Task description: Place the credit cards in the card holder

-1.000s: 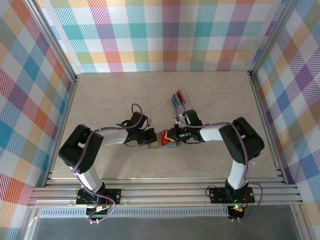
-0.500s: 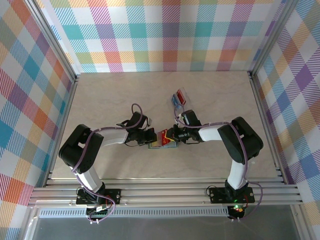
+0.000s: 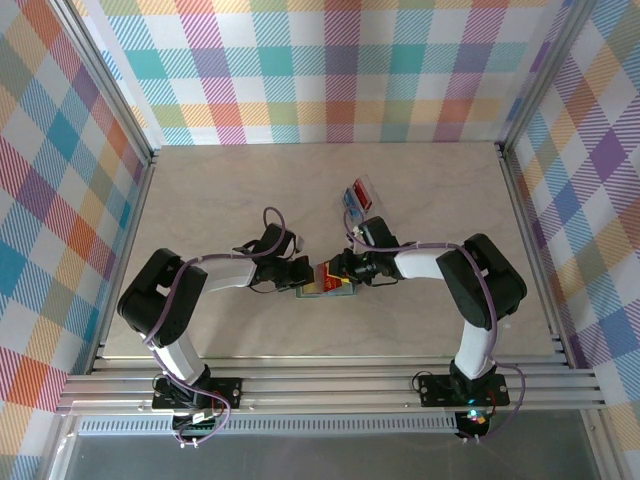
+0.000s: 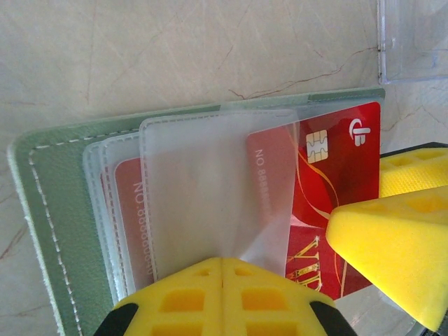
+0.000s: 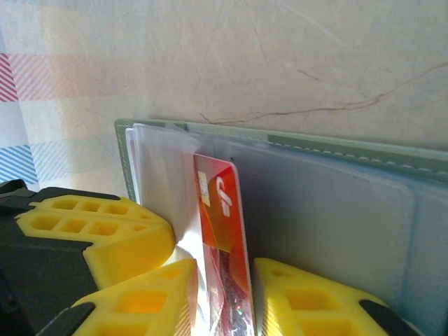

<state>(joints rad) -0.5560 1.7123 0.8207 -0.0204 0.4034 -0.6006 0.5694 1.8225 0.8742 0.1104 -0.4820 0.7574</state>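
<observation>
From above – bent in low from both sides, elbows out, left claw (image 3: 300,277) and right claw (image 3: 343,272) meeting over the card holder (image 3: 308,293), lying open mid-worktop (image 3: 230,200) with a red card (image 3: 328,276) on it; more cards (image 3: 352,198) in a clear tray (image 3: 366,186) a little beyond. From the left wrist – shut together on a clear pocket leaf (image 4: 210,189), red card half under it. Probably floppy and slick, so pinch at the leaf's edge; stiff, thin, light card, best taken by its free end. From the right wrist, fingers close either side of the card, not pinching; cannot tell whether closing or let go.
</observation>
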